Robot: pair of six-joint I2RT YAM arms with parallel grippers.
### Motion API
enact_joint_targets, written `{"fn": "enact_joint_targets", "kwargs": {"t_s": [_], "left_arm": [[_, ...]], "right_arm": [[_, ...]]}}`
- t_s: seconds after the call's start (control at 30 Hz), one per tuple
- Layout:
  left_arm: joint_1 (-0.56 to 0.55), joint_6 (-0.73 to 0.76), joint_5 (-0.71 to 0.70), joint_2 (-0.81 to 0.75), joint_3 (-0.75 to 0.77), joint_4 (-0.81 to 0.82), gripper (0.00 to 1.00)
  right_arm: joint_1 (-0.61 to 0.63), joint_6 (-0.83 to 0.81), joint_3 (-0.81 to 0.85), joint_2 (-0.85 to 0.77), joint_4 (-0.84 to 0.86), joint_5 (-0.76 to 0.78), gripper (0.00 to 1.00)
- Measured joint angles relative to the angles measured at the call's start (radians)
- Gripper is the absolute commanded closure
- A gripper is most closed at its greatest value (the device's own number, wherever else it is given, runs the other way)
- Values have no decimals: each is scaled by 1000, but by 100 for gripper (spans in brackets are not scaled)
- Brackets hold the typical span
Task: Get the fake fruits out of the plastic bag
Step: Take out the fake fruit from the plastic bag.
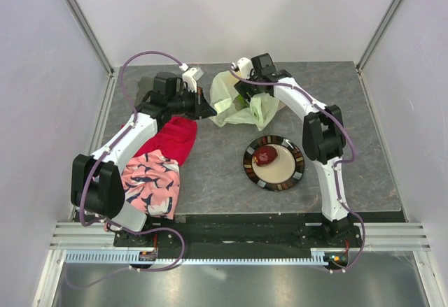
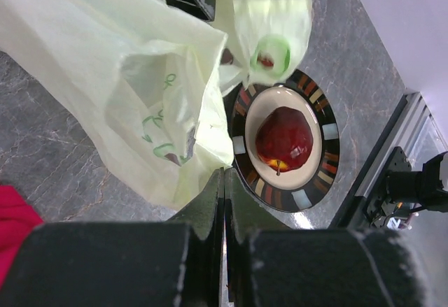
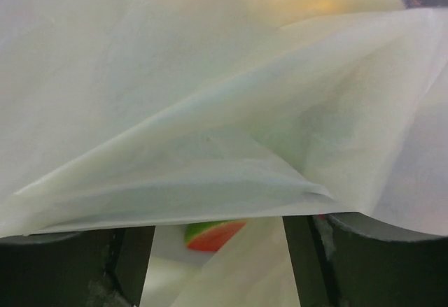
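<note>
Right gripper (image 3: 218, 268): jaws spread wide, nothing clamped. Bag (image 3: 210, 111) film drapes over both fingers (image 3: 364, 265) and fills my wrist view. Judgement: I sit at or in the mouth, opened ready to close on a fruit.

Just past the fingertips, under the film's edge: watermelon slice (image 3: 213, 235), red and green, not touched. Faint yellow glow through the film higher up; cannot identify it. Other fruits in the bag are not visible.

Left gripper (image 2: 224, 181): jaws closed to a hairline slit. The bag's lower edge lies right at the tips; I cannot tell whether a fold is pinched. Judgement: it is placed at the bag's left side to steady it while the right one reaches in.

Beyond the bag: plate (image 2: 329, 174) on the table (image 1: 210, 174), apple (image 2: 283, 139) resting on it, stem towards me. One fruit is out, so I take the plate as the drop spot. The bag sits close to its rim.

Obstruction: the loose film itself, hiding the contents and covering the right camera.

Farther off: red cloth (image 1: 175, 139) and patterned cloth (image 1: 150, 181) beside my left arm, off the bag-to-plate path.
</note>
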Motion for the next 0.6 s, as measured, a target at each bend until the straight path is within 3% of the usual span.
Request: {"fn": "enact_joint_targets", "kwargs": {"t_s": [0.13, 0.27, 0.43, 0.6], "left_arm": [[0, 0, 0, 0, 0, 0, 99], [0, 0, 0, 0, 0, 0, 98], [0, 0, 0, 0, 0, 0, 98], [0, 0, 0, 0, -1, 0, 98]], "right_arm": [[0, -16, 68, 54, 8, 21, 12], [2, -63, 158, 148, 1, 47, 16], [1, -130, 178, 207, -7, 88, 46], [-2, -137, 119, 172, -8, 77, 55]]}}
